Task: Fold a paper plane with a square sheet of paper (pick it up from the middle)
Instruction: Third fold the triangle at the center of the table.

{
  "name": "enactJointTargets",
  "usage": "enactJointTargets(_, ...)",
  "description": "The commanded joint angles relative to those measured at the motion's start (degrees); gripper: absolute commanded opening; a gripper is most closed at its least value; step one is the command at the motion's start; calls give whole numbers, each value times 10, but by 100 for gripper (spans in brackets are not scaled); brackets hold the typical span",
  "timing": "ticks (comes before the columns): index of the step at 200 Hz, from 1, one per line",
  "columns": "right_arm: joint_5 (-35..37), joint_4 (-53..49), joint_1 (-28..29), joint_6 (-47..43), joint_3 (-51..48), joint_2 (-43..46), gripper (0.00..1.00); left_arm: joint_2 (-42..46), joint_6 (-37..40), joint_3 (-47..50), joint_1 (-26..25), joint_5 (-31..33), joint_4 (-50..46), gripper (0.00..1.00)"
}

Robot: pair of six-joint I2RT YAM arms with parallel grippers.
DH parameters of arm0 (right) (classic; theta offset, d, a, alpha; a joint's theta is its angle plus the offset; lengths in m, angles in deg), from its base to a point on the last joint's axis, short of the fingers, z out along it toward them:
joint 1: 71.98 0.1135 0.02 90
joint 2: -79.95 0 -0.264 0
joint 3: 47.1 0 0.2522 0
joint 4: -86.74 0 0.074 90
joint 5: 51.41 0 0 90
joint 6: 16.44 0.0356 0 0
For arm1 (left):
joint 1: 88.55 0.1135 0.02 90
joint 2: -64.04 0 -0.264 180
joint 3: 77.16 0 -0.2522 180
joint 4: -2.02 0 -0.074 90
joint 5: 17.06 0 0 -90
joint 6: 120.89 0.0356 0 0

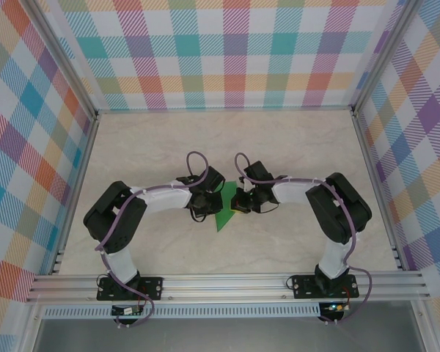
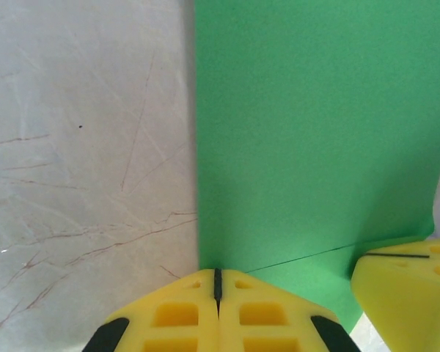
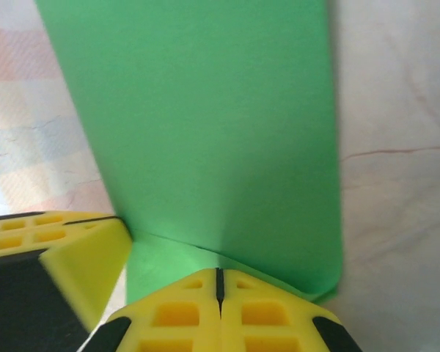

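The left gripper [image 2: 217, 273] has its yellow fingers pressed together, pinching the edge of the square sheet of paper [image 2: 315, 132]. The right gripper [image 3: 219, 271] pinches it the same way from the opposite side. I'd want both to move together and level, pulling just enough to keep the paper taut, since uneven travel would skew the crease. The sheet is bright green and plain, one faint fold line runs near the fingertips, and from above it shows a triangular outline. It sits at the middle of the table [image 1: 227, 139].
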State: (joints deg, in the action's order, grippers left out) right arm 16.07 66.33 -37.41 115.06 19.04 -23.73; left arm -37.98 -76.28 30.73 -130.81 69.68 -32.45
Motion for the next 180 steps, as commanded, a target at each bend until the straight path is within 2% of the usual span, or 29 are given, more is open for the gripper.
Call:
enactJointTargets(1, 34, -27, -27, 5, -19, -4, 0, -51, 2, 29, -3, 49, -89, 0)
enactJointTargets(28, 43, -24, -68, 9, -54, 20, 0, -54, 1, 34, -3, 52, -88, 0)
enactJointTargets(56, 63, -41, -79, 8, -56, 80, 0, -51, 11, 33, -3, 60, -87, 0)
enactJointTargets(86, 18, -26, -72, 7, -47, 121, 0, -42, 68, 21, -2, 76, -75, 0)
enactJointTargets(130, -50, 18, -12, 17, -13, 63, 0, -43, 186, -11, 5, 63, -68, 0)
enactJointTargets(180, -53, 13, -9, 14, 28, -8, 0, -27, 202, -1, 6, 36, -40, 0)
